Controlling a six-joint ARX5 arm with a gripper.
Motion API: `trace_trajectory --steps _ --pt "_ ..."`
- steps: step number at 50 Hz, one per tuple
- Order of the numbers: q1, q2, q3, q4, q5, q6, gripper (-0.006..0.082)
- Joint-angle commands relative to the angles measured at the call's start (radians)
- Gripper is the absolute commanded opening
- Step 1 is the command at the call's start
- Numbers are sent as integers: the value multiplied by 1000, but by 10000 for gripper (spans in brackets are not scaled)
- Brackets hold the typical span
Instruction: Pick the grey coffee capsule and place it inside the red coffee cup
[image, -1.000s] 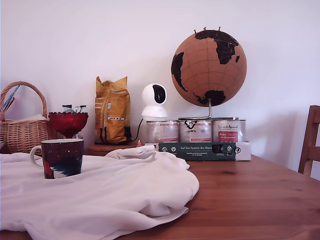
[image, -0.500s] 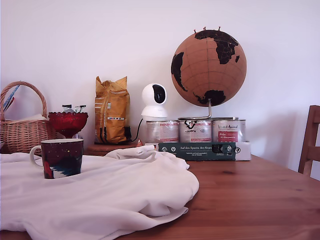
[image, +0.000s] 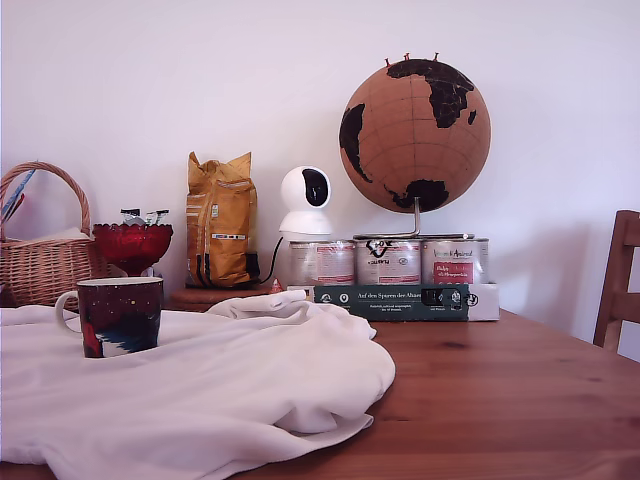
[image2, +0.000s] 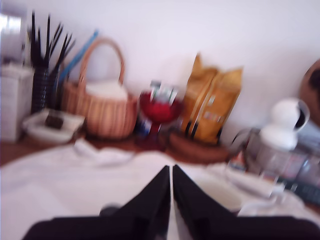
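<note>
Exterior view: red coffee cup (image: 121, 316) at lower left of the frame, upright on a rumpled white cloth (image: 200, 385), white handle turned toward the frame's left edge; inside hidden from this angle. Behind it, a red glass footed bowl (image: 132, 244) with small wrapped items poking above the rim. At far left, a wicker basket (image: 42, 262) with something pale inside and a blue stick leaning out. Mustard-yellow bag (image: 221, 222) standing left of centre, a white dome camera (image: 305, 203) just beside it. Right of centre, three tins (image: 389, 261) in a row behind a dark green box (image: 391, 300), a cork globe (image: 415, 122) rising above them. No arm or gripper anywhere in this frame; no grey capsule to be made out. Wooden table (image: 500, 395) bare across the lower right, plain white wall behind, edge of a wooden chair (image: 620, 285) at far right.

Wrist view, heavily blurred: gripper (image2: 171, 171) at bottom centre, its two dark fingers (image2: 155, 192) pressed nearly together, only a thin sliver between the tips, nothing visibly held. Above white cloth, aimed toward the back row: basket at centre left, red bowl in the middle, yellow bag to its right, white camera at far right. Dark sticks in a holder (image2: 42, 87) at upper left. Cup and capsule impossible to pick out here.
</note>
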Motion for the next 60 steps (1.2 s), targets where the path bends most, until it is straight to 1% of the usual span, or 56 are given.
trace_trajectory --steps 1,5,9,11,15,17,21,25,30,37,50,60 --pt "3 87 -16 17 -4 -3 -18" --pt "3 193 -11 82 -5 14 26" --pt "3 301 -1 175 -9 48 116" --pt "3 350 6 213 -21 68 185" --pt "3 460 23 282 -25 124 408" --pt "3 512 31 303 -15 163 491" --pt "3 611 45 341 -12 208 550" --pt "3 706 54 399 -13 225 577" --pt "3 823 85 470 -13 264 578" --pt "18 991 162 534 -16 301 578" --pt "57 1281 337 554 11 322 578" --pt "74 1433 436 552 26 328 575"
